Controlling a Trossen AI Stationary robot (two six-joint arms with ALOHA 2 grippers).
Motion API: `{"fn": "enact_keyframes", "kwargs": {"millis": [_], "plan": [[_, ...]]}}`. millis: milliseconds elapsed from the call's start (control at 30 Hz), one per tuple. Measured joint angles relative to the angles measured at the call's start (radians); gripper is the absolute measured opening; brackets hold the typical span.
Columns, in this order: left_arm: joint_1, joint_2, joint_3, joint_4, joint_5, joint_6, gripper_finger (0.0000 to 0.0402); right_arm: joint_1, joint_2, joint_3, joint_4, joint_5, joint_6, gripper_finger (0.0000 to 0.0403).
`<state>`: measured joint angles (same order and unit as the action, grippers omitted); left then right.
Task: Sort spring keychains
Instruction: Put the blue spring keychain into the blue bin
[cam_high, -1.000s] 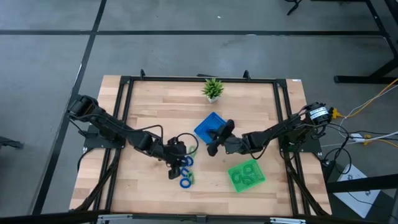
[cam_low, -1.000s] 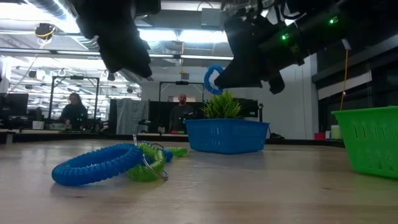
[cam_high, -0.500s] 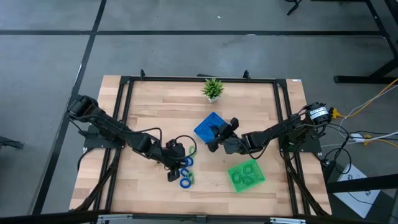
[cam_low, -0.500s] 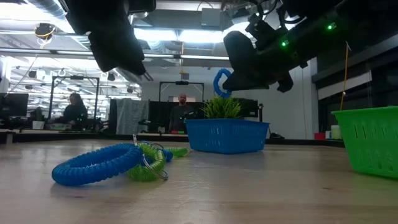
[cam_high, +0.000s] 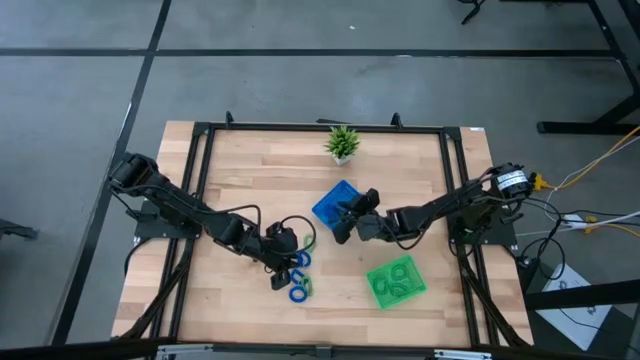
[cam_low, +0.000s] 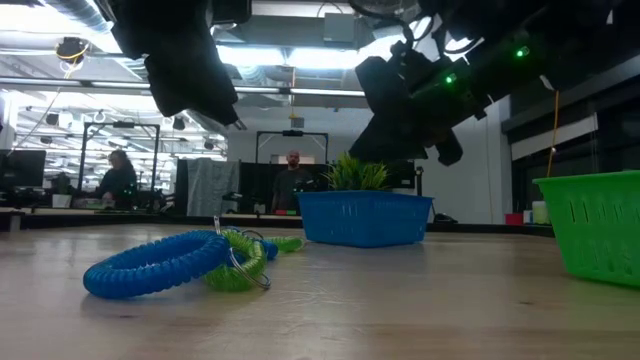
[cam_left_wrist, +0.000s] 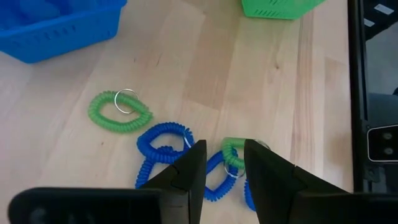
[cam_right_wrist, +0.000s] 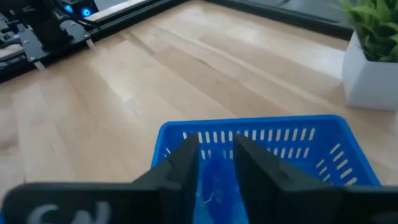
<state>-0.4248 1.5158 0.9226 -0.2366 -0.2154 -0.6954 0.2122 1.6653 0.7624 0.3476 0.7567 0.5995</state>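
- The blue tray (cam_high: 335, 203) stands near the middle of the wooden table (cam_high: 250, 170), and I use it as the landmark.
- The right gripper (cam_high: 345, 222) hangs over the near edge of the blue tray. In the right wrist view its two dark fingers (cam_right_wrist: 186, 163) stand a little apart with nothing between them, and blue coiled shapes lie inside the tray just under them.
- The left gripper (cam_high: 278, 262) is to the left of the blue tray and nearer to the front edge of the table. Its fingers (cam_left_wrist: 189, 168) are a little apart and empty, well above the heap of spring keychains (cam_high: 298, 275).
- In the left wrist view this heap has several blue coils (cam_left_wrist: 163, 142) and one green coil (cam_left_wrist: 232, 154) lying on each other.
- One more green keychain (cam_left_wrist: 118, 112) with a metal ring lies alone, between the heap and the blue tray.
- The green tray (cam_high: 396, 281) stands to the right front of the blue tray and has green coils inside.
- The small potted plant (cam_high: 342, 143) stands behind the blue tray, near the far edge of the table.
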Motion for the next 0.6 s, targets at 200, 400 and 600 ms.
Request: {"fn": "enact_keyframes", "kwargs": {"millis": [200,400,600], "plan": [[0.000,0.000,0.000,-0.001,0.000,0.001,0.0103,-0.009,0.000,0.000,-0.007,-0.001,0.002,0.0145],[0.000,0.000,0.000,-0.003,0.000,0.002,0.0100,-0.009,0.000,0.000,0.003,-0.076,0.027,0.0155],[0.000,0.000,0.000,-0.025,-0.004,0.002,0.0104,-0.005,0.000,0.000,0.089,-0.202,0.008,0.0156]]}}
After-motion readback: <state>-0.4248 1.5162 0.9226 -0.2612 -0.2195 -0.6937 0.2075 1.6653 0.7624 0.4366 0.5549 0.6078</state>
